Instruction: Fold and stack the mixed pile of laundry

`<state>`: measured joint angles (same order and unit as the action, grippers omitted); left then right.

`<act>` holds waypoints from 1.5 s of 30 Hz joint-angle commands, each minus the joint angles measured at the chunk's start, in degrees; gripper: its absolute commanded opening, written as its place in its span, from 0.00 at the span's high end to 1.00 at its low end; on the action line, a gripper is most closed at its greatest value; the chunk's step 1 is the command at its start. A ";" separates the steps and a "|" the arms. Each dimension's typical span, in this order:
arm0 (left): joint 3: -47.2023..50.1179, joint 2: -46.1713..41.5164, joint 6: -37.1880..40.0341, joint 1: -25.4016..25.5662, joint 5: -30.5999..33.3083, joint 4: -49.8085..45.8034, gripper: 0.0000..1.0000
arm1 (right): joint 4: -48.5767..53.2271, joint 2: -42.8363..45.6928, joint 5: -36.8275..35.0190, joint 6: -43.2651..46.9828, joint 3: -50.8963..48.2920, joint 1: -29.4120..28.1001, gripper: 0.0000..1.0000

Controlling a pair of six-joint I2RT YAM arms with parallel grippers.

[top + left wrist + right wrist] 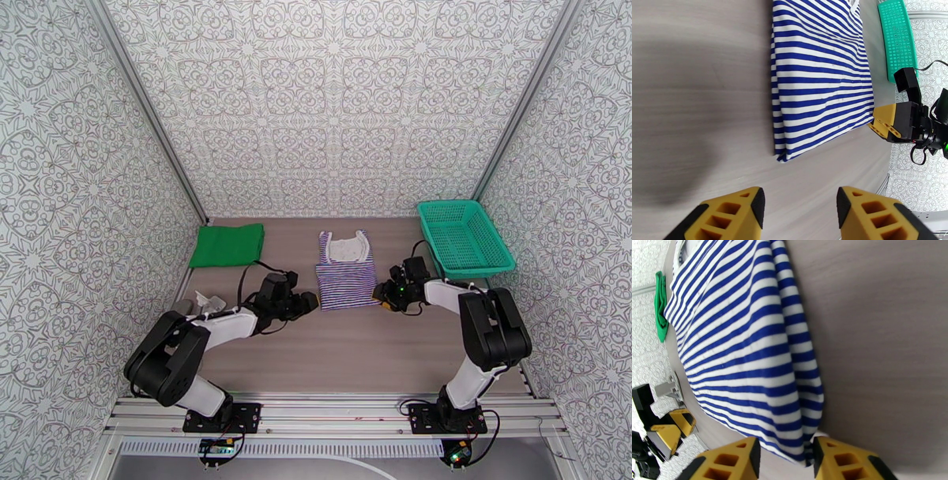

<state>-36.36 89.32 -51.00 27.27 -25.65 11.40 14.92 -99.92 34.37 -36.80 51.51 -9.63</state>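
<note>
The purple-and-white striped shirt (346, 272) lies flat and folded mid-table, white collar trim toward the back wall. A folded green cloth (227, 245) rests at the back left, apart from it. My left gripper (310, 303) sits low just off the shirt's near left corner; in the left wrist view the left gripper (800, 213) is open with only bare table between its fingers, the shirt (821, 79) ahead. My right gripper (384, 294) is at the shirt's near right corner; in the right wrist view the right gripper (786, 461) has its jaws apart, with the shirt's (746, 346) corner edge lying in the gap.
A teal mesh basket (464, 237) stands at the back right, close behind the right arm. Patterned walls enclose the table on three sides. Bare tabletop (355, 347) stretches between the shirt and the arm bases.
</note>
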 commanded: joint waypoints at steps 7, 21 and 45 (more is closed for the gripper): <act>2.05 1.18 -9.88 3.32 4.97 4.48 0.44 | 0.73 0.47 -1.23 -0.52 -0.45 0.31 0.82; -1.52 9.42 -16.98 9.20 10.67 7.48 0.56 | 1.25 0.33 -0.86 0.01 -0.17 0.31 0.93; -10.93 9.96 -9.62 9.36 17.90 -6.41 1.00 | 0.37 1.17 -0.27 -0.82 -0.86 0.31 0.99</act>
<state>-45.82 100.62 -62.67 36.23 -10.33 9.08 15.00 -99.92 33.76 -37.56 51.51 -9.63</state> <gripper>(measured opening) 0.047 0.061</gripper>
